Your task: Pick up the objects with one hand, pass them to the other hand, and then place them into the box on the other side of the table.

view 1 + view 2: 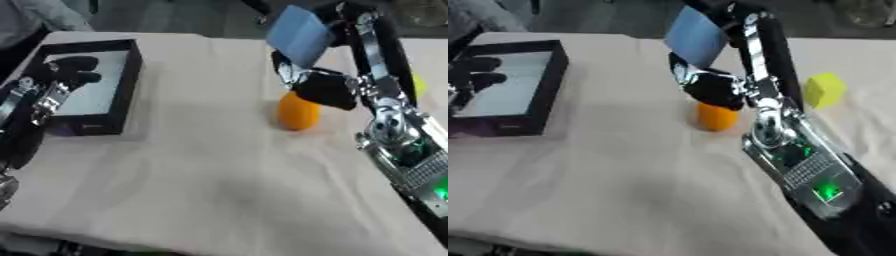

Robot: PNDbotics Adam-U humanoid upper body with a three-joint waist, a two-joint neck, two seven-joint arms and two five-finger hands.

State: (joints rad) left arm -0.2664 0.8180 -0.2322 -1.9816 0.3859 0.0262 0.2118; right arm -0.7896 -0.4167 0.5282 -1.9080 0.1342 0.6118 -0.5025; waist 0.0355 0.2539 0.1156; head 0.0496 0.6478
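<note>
At the left edge, the robot's left hand (pixel 54 80) hangs over the near left part of a black box (pixel 129 75), its dark fingers (pixel 77 64) loosely curled over the box's pale floor and closed round nothing. The box, shallow and dark-walled, sits on the left side of a surface (pixel 201 170) draped in cream cloth. Toward the middle right, an orange object (pixel 297 114), rounded and standing upright, rests on the cloth well apart from the box. Well above it is the robot's right hand (pixel 322 87), which comes down from the upper right on a black and silver arm (pixel 785 135). Its fingers are not closed round the orange object. A light blue block (pixel 300 35) is held tilted in that hand's fingers, near the top edge. Farther right, a small yellow-green block (pixel 824 90) lies on the cloth beyond the arm, clear of both the orange object and the hand. A green light (pixel 827 190) glows on the forearm near the lower right corner.
</note>
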